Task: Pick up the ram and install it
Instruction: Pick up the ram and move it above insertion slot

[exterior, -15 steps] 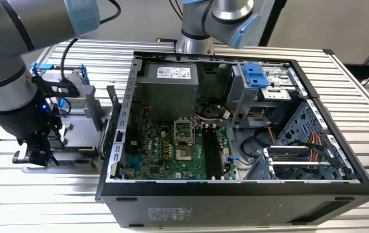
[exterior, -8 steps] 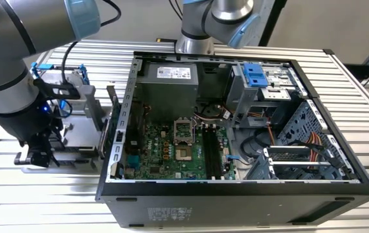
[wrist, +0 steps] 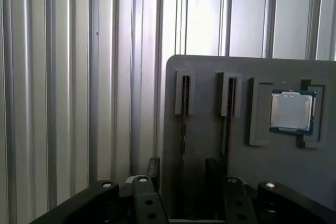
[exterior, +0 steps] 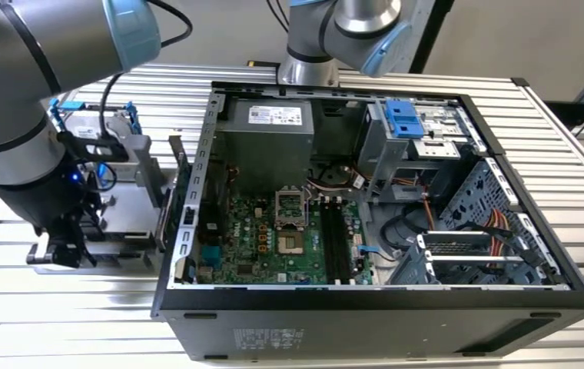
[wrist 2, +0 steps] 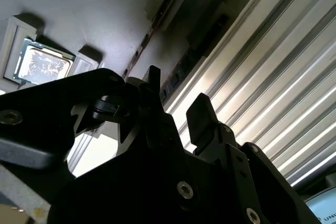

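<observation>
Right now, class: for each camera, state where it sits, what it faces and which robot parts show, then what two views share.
Exterior view: off the arm, looking down into the open computer case on the slatted table; arm and gripper at the exterior view's left.
First wrist view: on the wrist, looking past the open gripper at the grey tray holding the ram and a processor.
Second wrist view: on the wrist, looking obliquely past the gripper at that tray.
Shared: both wrist views show gripper, tray and processor.

Arm (exterior: 21,115): silver-grey tubes, pale-blue joint caps (exterior: 133,27), black cables (exterior: 187,27) alongside. Black wrist section (exterior: 46,200), small blue light (exterior: 74,178) at its three o'clock in the exterior view. End effector (wrist 2: 176,90): matte black, blocky fingers (wrist 2: 202,114), silver screw heads (wrist 2: 184,189).
</observation>
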{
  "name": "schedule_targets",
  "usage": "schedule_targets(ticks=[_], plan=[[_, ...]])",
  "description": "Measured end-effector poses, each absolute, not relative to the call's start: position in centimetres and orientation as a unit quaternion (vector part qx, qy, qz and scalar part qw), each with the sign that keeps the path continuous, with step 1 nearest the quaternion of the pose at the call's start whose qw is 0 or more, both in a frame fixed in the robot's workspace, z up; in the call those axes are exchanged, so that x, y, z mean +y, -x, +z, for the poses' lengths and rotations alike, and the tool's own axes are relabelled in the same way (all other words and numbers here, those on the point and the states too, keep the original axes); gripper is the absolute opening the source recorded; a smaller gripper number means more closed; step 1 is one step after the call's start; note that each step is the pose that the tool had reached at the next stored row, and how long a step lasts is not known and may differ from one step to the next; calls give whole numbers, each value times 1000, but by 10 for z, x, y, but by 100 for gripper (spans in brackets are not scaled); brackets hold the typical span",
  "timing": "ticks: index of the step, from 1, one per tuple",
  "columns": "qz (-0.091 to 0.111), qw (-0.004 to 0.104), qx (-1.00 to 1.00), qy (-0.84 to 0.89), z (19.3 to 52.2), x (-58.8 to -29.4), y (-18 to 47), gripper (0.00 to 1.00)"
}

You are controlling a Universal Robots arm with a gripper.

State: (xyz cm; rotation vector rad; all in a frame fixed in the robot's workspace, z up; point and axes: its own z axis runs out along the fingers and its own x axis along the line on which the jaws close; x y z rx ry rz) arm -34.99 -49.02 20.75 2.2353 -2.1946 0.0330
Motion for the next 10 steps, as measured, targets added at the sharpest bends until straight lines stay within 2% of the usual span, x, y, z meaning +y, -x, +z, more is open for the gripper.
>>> schedule_targets(ticks=[10], plan=[[11,4,-701,-714,198,-490,350,100]])
